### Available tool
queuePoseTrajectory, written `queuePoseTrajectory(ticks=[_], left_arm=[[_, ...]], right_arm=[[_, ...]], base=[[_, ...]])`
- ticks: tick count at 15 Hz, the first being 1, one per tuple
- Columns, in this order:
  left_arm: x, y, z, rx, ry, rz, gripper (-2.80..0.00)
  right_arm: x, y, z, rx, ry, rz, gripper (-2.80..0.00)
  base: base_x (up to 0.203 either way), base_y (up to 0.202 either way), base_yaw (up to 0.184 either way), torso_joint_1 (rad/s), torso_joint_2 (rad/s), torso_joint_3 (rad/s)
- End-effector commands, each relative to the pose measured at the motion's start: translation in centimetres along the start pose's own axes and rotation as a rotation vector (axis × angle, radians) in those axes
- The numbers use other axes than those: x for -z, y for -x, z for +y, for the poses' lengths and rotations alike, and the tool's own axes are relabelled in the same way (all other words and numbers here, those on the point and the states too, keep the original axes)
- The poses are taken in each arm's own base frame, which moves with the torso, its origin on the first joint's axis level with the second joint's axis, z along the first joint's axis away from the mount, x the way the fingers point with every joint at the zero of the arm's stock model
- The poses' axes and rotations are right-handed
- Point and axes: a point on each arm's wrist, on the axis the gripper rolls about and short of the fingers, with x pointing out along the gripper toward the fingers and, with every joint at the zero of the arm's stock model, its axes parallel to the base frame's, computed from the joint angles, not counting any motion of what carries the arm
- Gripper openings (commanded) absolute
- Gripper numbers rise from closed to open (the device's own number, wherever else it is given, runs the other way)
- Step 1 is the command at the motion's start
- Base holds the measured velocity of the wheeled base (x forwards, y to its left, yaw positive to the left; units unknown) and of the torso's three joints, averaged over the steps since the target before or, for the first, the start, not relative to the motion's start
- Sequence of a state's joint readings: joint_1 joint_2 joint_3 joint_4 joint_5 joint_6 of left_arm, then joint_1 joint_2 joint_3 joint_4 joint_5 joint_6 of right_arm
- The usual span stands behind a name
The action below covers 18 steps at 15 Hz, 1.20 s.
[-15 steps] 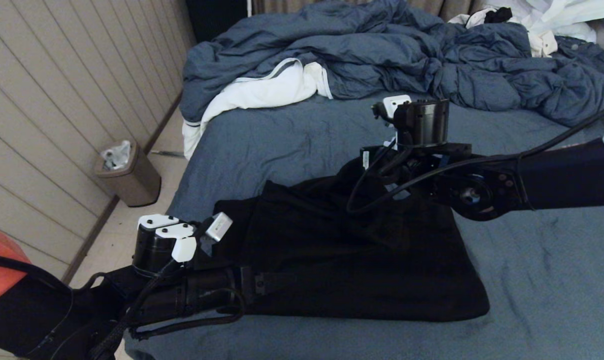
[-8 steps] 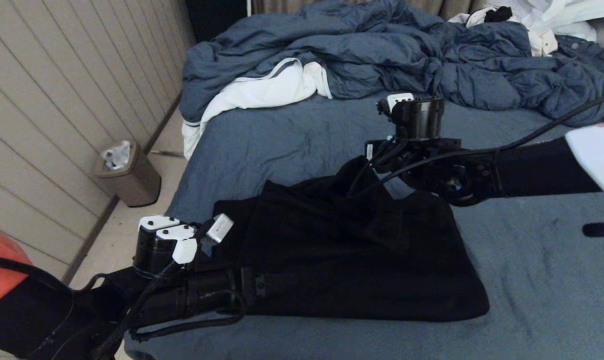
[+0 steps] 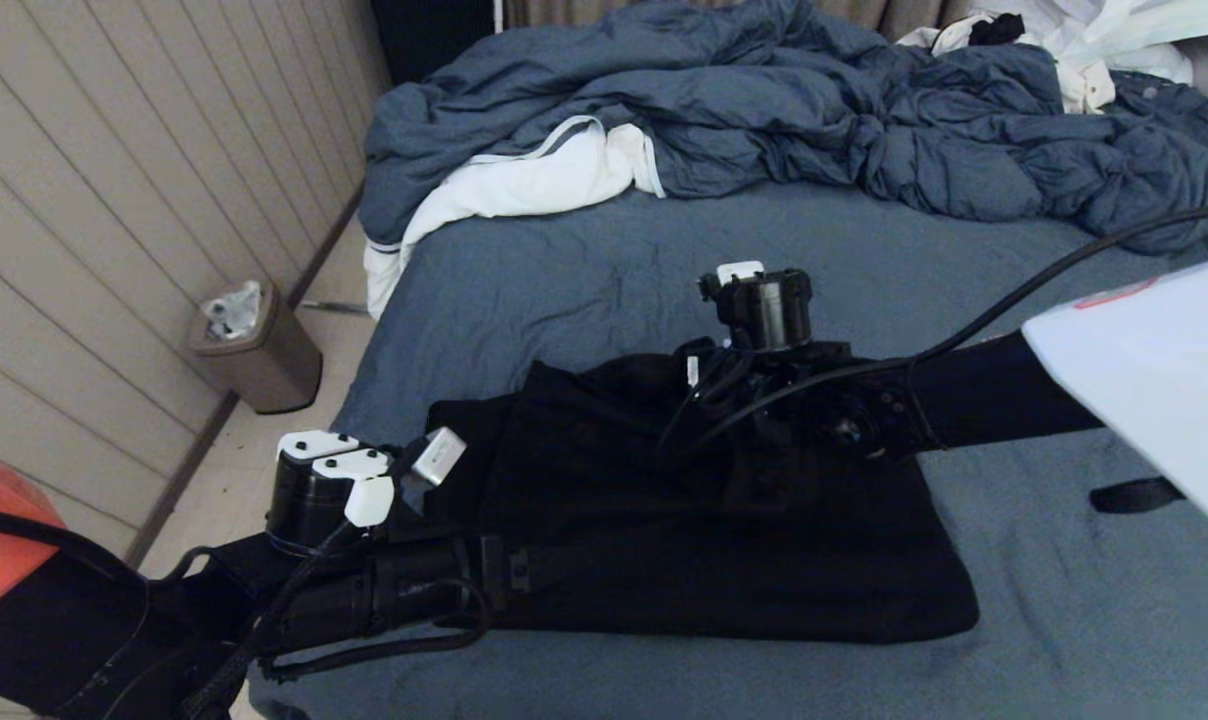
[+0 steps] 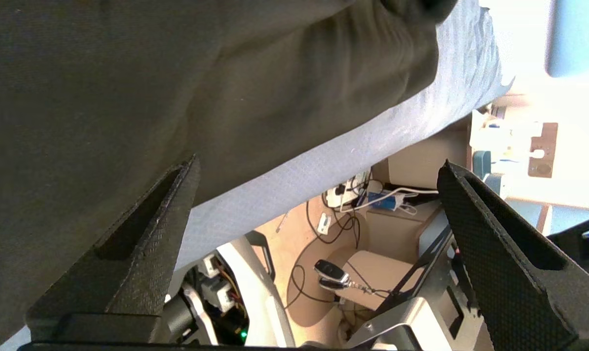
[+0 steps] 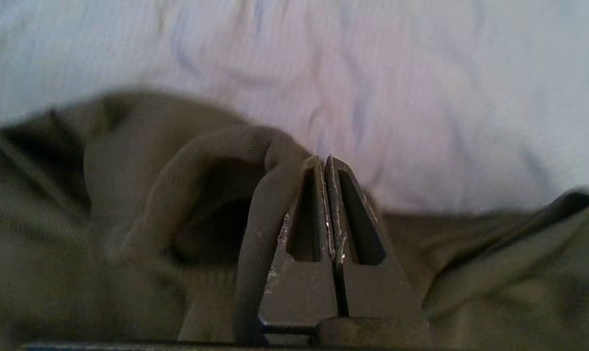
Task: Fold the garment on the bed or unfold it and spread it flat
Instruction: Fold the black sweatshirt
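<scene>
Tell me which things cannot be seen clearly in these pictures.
- Right end effector: hidden behind its wrist in head view; whether cloth sits between its shut tips is unclear.
- Garment: zipper and pockets lost in black folds.
- Left end effector: hidden behind its arm in head view.

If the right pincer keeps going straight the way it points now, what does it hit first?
Most likely the bed sheet. The right pincer is shut, with its tips at the far edge of the black hoodie, a fold of which lies against one finger. Only bare sheet shows beyond the tips, though depth there is unclear.

Garment (image 3: 684,540) matt black cloth; bed (image 3: 564,280) sheet heathered blue-grey fabric, faintly creased.
</scene>
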State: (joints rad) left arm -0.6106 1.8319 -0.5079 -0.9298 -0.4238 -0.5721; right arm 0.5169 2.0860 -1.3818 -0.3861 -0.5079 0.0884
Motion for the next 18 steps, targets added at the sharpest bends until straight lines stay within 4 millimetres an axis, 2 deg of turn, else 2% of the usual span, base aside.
queuePoseTrajectory(ticks=[1,6,12,18], left_arm=[[0.0,0.0,0.0,0.004,0.001,-0.002,0.00],[-0.1,0.0,0.0,0.005,0.002,-0.005,0.00],[-0.1,0.1,-0.1,0.007,0.001,-0.006,0.00],[-0.1,0.1,-0.1,0.007,-0.001,-0.006,0.00]], right_arm=[[0.7,1.4,1.1,-0.036,0.008,0.017,-2.80],[4.3,2.5,2.9,-0.083,0.043,0.111,-2.80],[9.9,1.1,4.1,-0.086,0.056,0.156,-2.80],[10.9,0.4,4.0,-0.079,0.067,0.175,-2.80]], base=[[0.000,0.000,0.000,0.000,0.00,0.000],[0.000,0.000,0.000,0.000,0.00,0.000],[0.000,0.000,0.000,0.000,0.00,0.000],[0.000,0.000,0.000,0.000,0.00,0.000]])
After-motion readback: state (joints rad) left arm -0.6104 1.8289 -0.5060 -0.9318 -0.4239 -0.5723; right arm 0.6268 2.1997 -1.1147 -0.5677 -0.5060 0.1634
